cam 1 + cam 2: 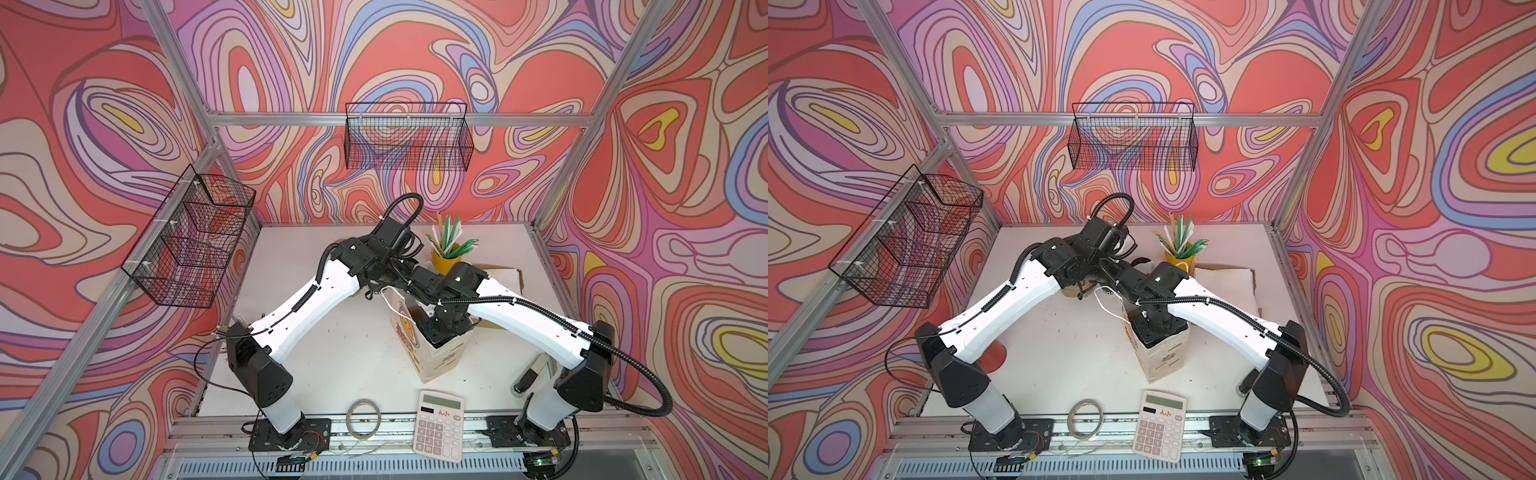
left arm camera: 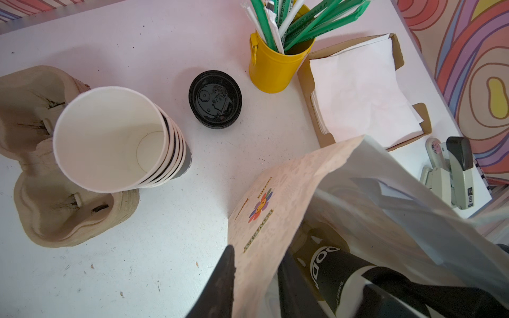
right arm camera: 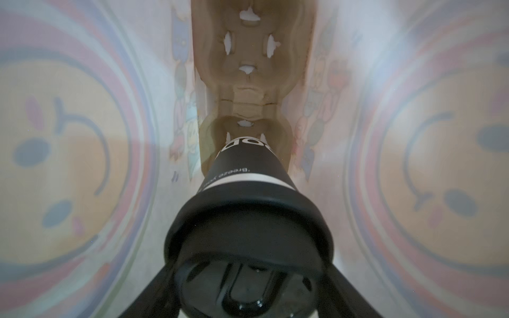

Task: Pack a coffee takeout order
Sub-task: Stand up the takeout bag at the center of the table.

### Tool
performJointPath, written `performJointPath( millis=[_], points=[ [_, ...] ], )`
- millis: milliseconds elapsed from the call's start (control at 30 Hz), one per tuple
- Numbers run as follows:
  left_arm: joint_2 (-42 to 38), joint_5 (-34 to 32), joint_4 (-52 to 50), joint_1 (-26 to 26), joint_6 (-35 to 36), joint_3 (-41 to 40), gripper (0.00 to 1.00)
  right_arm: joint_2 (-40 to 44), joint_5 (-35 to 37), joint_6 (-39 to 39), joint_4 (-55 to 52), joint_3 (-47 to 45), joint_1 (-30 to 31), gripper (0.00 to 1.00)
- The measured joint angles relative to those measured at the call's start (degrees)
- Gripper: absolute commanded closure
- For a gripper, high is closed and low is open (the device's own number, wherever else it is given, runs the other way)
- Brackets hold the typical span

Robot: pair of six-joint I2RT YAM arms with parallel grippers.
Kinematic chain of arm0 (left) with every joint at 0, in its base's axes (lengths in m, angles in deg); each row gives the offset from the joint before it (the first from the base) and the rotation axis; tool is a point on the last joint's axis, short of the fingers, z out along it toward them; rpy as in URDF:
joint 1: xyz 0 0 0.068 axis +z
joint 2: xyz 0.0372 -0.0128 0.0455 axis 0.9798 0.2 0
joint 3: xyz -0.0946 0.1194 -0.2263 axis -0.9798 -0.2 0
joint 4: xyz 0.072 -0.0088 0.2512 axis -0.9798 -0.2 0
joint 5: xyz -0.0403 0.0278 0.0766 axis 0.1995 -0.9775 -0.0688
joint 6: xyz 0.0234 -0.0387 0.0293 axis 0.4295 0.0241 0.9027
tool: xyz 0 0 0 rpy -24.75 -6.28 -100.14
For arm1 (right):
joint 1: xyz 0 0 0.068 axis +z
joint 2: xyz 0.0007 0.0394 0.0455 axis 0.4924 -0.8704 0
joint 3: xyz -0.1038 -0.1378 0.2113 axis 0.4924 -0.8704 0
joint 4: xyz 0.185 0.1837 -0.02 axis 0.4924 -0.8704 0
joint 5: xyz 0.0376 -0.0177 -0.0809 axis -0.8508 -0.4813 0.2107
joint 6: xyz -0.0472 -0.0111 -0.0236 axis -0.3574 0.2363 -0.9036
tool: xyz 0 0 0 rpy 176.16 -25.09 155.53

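Because the black paper cup (image 3: 245, 170) is thin card under a glossy snap-on black lid (image 3: 248, 220), I judge it light, easily crushed at the wall and top-heavy if filled. The stiff lid rim is the sound place to hold it. My right gripper (image 3: 252, 275) has it there, fingers set wide against either side of the rim. The cup hangs upright deep inside the white paper bag (image 1: 438, 365), which stands right of centre on the white table (image 1: 332, 353). Its base sits at one socket of the tan pulp carrier (image 3: 250, 90), which lies flat on the bag's floor. That carrier is rough moulded fibre, and I expect it to steady a cup but tear easily at its slotted tabs. The bag is smooth printed paper, tall and floppy, likely to buckle when brushed, so its top edge is the part to take. My left gripper (image 2: 257, 256) stands narrow astride that edge at the bag's far left, one finger outside and one inside. Whether it truly pinches the paper I cannot tell.
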Motion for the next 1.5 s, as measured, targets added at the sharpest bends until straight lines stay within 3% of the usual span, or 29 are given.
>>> performJointPath(
  millis=[833,1167,1367,1500],
  points=[
    [0.26,0.02,0.76,-0.07,-0.83,-1.03,0.74,-0.68,-1.53,2.29,0.87,-0.87,-0.94,0.43],
    [0.26,-0.04,0.79,-0.07,-0.83,-1.03,0.66,-0.68,-1.49,2.29,0.94,-0.92,-0.94,0.43],
    [0.26,-0.17,0.85,-0.11,-0.85,-1.03,0.52,-0.63,-1.49,2.29,0.94,-0.92,-0.94,0.43],
    [0.26,-0.20,0.94,-0.13,-0.85,-1.03,0.48,-0.52,-1.46,2.29,0.98,-1.07,-0.94,0.43]
  ],
)
